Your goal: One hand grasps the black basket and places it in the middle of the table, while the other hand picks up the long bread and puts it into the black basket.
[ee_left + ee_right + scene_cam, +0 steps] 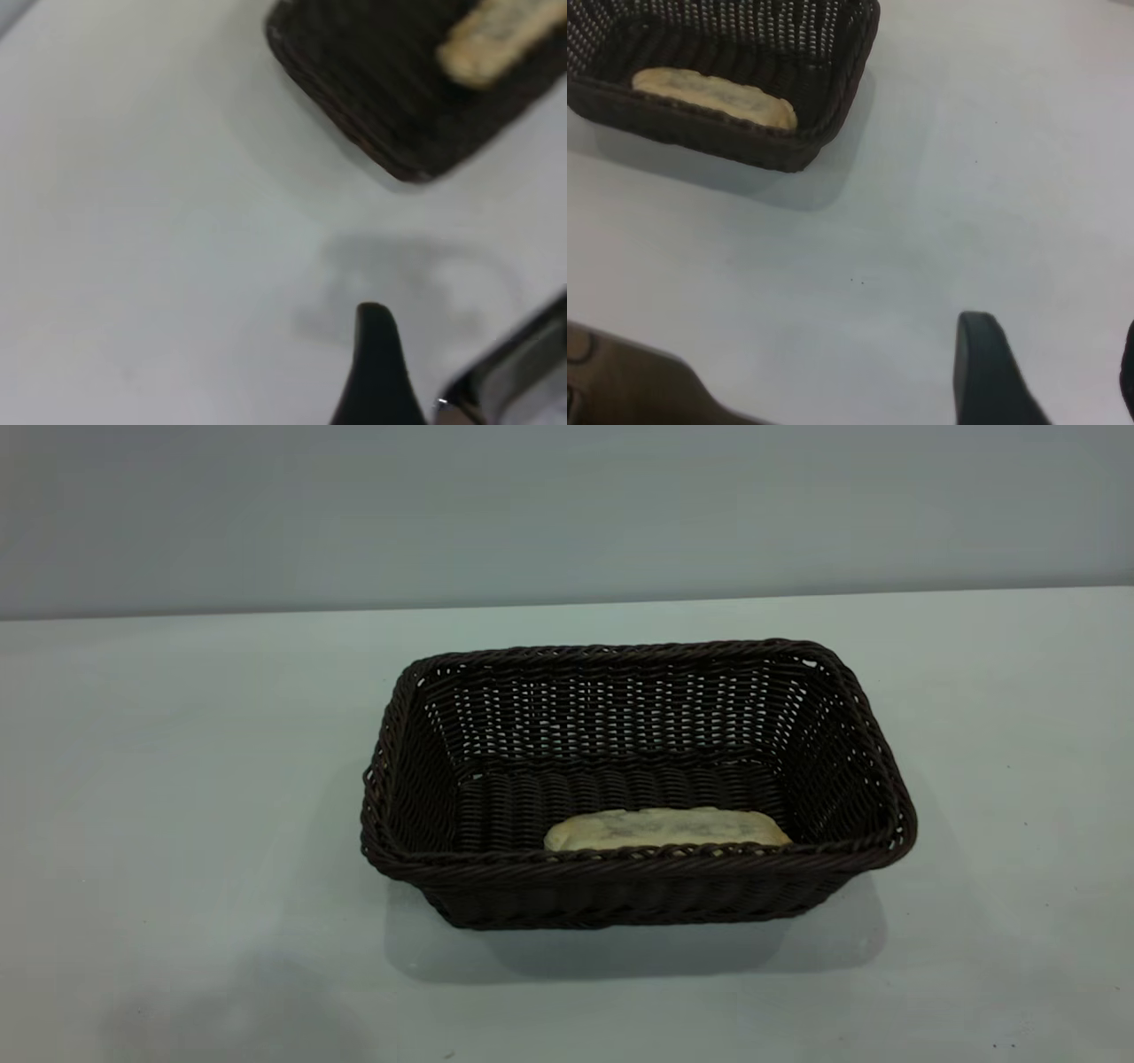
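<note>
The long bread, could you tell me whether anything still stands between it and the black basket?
Nothing visible does: the long bread already lies inside the black basket, pale underside up, against the wall nearest the exterior camera. The basket stands on the table, and both grippers are clear of it.

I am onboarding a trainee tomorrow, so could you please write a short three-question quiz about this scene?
1. True or false: the bread lies inside the basket.
2. Which side of the bread faces up? A) striped top B) pale underside
3. Fill in: the basket stands on the ____.

Key: 1 true. 2 B. 3 table. Neither the left gripper nor the right gripper touches either thing; both hang over bare table.
</note>
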